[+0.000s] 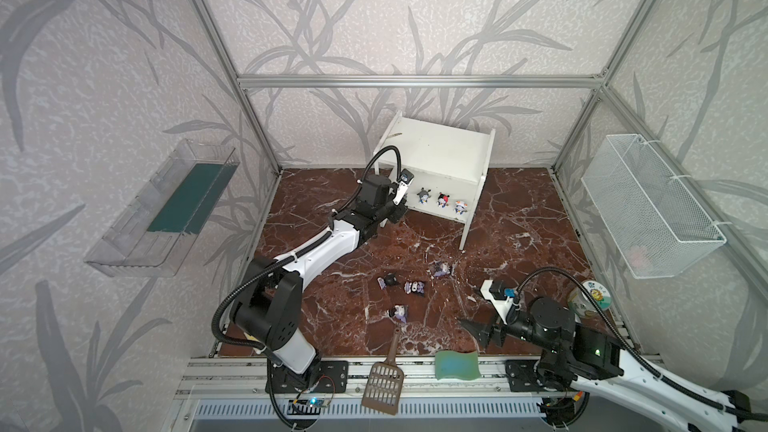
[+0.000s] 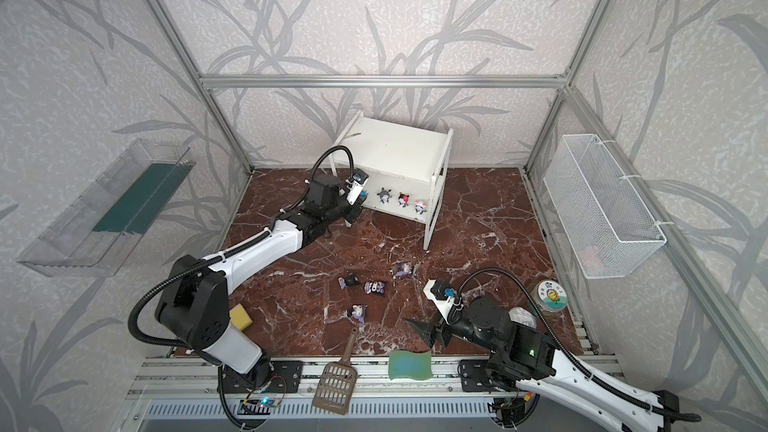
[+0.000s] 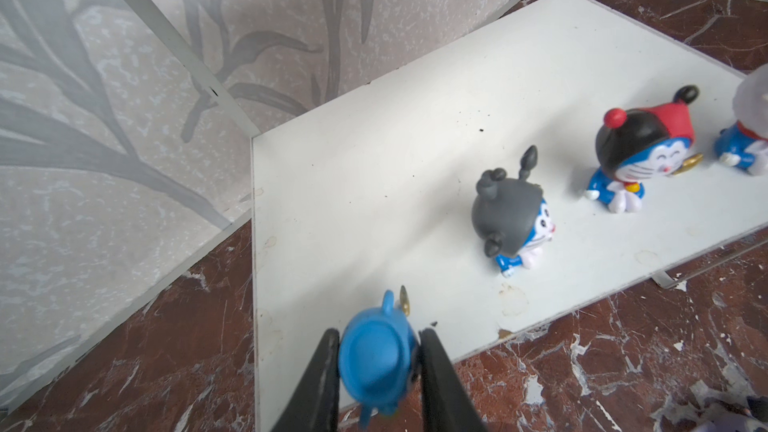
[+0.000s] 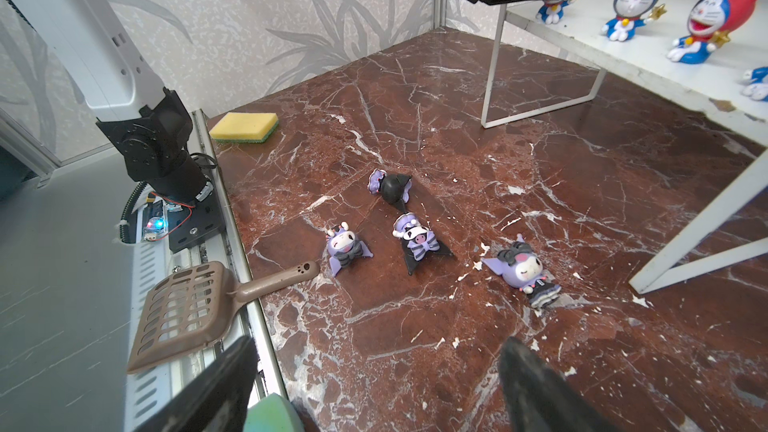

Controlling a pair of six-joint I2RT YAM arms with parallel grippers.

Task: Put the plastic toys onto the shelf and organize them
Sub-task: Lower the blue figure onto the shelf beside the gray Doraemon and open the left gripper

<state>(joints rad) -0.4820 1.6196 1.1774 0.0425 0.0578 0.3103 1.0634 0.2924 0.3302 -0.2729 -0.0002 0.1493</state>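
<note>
The white shelf [image 1: 436,151] stands at the back of the marble floor. Three blue-white plastic toys sit in a row on its lower board [image 3: 395,139]: grey head [image 3: 509,218], red-black head [image 3: 640,151], white head [image 1: 459,207]. My left gripper [image 3: 379,332] is shut on a blue-headed toy [image 3: 376,363] at that board's front left corner. In the right wrist view its feet [image 4: 552,10] reach the board. Several purple toys [image 1: 415,286] lie on the floor mid-table. My right gripper [image 4: 378,342] is open and holds nothing, raised near the front edge, right of them.
A brown slotted scoop [image 1: 384,384] and a green wavy sponge [image 1: 457,363] lie on the front rail. A yellow sponge [image 2: 240,315] sits by the left arm's base. A round tin [image 1: 592,299] stands front right. A wire basket [image 1: 648,209] and a clear tray [image 1: 166,205] hang on the side walls.
</note>
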